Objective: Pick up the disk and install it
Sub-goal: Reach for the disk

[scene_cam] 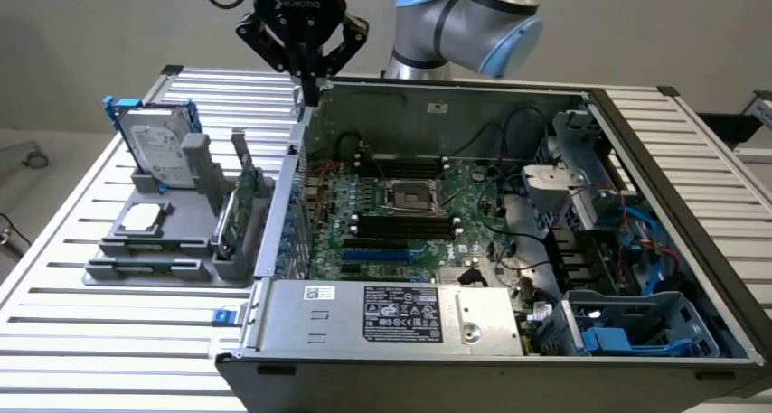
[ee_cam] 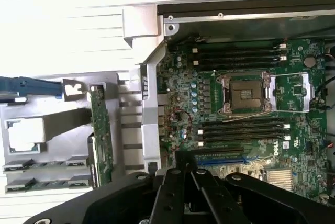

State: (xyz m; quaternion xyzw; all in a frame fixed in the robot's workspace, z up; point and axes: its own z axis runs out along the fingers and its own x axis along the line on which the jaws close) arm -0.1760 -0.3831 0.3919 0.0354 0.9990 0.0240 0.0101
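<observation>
table [scene_cam: 72, 341]: ribbed silver aluminium slats that carry everything here.
rack [scene_cam: 157, 270]: grey plastic parts holder on the table, toward the exterior view's left.
disk [scene_cam: 161, 145]: flat rectangular silver-grey hard drive with a white printed label, framed by a blue plastic carrier. It leans back on edge in the far slot of the rack with its label toward the camera, and nothing touches it but the rack.
disk, handling: judged dense and rigid, with smooth metal faces that could slip, and sensitive to shock, so knocks are a risk.
disk, where to hold: the two long sides with the blue carrier rails look the best place to pinch. The exposed upper end stands clear of the rack, and a hold there keeps off the label face.
chip [scene_cam: 141, 217]: small square silver part lying flat in a tray of the rack, nearer the camera than the disk.
card [scene_cam: 248, 196]: thin green circuit board standing on edge at the rack's right side, just beside the case wall.
gripper [scene_cam: 310, 86]: black two-finger claw, fingers pressed together with nothing between them. It hangs over the case's far left corner, well apart from the disk, which lies to the exterior view's left of it.
case [scene_cam: 458, 106]: open grey steel computer chassis across the middle and right.
motherboard [scene_cam: 410, 241]: green board on the case floor.
drive cage [scene_cam: 639, 327]: blue plastic bay in the case's near right corner.
progress: judged not begun, as the disk sits in its slot.
</observation>
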